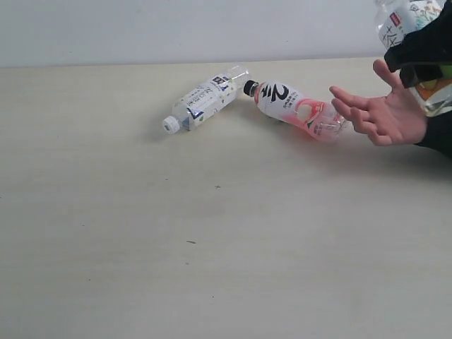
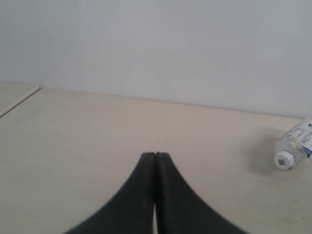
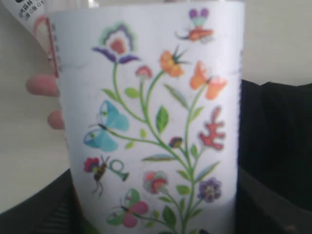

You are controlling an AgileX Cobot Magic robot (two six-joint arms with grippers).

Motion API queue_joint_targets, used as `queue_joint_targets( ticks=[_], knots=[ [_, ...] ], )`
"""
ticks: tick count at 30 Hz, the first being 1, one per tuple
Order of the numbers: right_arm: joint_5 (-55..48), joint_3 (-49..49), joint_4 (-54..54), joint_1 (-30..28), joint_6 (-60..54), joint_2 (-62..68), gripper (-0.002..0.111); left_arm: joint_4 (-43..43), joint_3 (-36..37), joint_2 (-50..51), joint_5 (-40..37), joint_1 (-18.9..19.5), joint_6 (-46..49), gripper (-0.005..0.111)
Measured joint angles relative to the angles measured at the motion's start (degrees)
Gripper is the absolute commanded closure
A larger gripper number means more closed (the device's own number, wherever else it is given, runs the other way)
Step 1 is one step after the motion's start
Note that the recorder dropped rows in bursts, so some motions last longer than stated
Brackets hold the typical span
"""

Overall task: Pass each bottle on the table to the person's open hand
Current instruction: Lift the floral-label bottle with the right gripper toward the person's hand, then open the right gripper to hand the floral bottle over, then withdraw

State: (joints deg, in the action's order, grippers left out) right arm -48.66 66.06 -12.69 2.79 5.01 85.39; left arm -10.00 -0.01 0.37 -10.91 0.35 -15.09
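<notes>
Two bottles lie on the table [image 1: 141, 233]: a slim white-and-navy bottle [image 1: 203, 101] with a white cap, and a pink-peach bottle [image 1: 295, 109] with a black cap, mouth to base. The pink one's base lies by the fingertips of the person's open hand [image 1: 387, 116], which is palm-up at the right. My right gripper [image 1: 424, 60] is shut on a flower-drawing bottle [image 1: 404, 20] just above that hand. In the right wrist view this bottle [image 3: 156, 122] fills the frame, with the person's fingertips [image 3: 41, 85] behind it. My left gripper [image 2: 155, 156] is shut and empty above the table, the white-capped bottle [image 2: 294, 147] far off to its side.
A pale wall [image 1: 176, 28] runs along the table's far edge. The person's black sleeve [image 1: 439, 134] rests at the right edge. A table edge [image 2: 19, 101] shows in the left wrist view.
</notes>
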Motion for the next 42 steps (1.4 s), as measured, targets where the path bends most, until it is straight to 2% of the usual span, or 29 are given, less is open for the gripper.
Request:
queue_joint_targets(
  ticks=[6, 28, 30, 32, 33, 38, 42],
  knots=[
    [0.15, 0.1, 4.28, -2.81, -2.8, 5.71, 0.108, 0.0, 0.0, 0.0, 0.0, 0.0, 0.0, 0.107],
    [-0.58, 0.13, 6.18, -2.81, -3.02, 14.49, 0.108, 0.0, 0.0, 0.0, 0.0, 0.0, 0.0, 0.107],
    [-0.58, 0.13, 6.18, -2.81, -3.02, 14.49, 0.105, 0.0, 0.0, 0.0, 0.0, 0.0, 0.0, 0.107],
    [-0.58, 0.13, 6.18, -2.81, -3.02, 14.49, 0.094, 0.0, 0.0, 0.0, 0.0, 0.0, 0.0, 0.107],
    [-0.58, 0.13, 6.18, -2.81, -3.02, 14.49, 0.082, 0.0, 0.0, 0.0, 0.0, 0.0, 0.0, 0.107],
    [-0.58, 0.13, 6.18, -2.81, -3.02, 14.49, 0.038, 0.0, 0.0, 0.0, 0.0, 0.0, 0.0, 0.107],
    [-0.58, 0.13, 6.18, -2.81, -3.02, 14.49, 0.026, 0.0, 0.0, 0.0, 0.0, 0.0, 0.0, 0.107]
  ],
)
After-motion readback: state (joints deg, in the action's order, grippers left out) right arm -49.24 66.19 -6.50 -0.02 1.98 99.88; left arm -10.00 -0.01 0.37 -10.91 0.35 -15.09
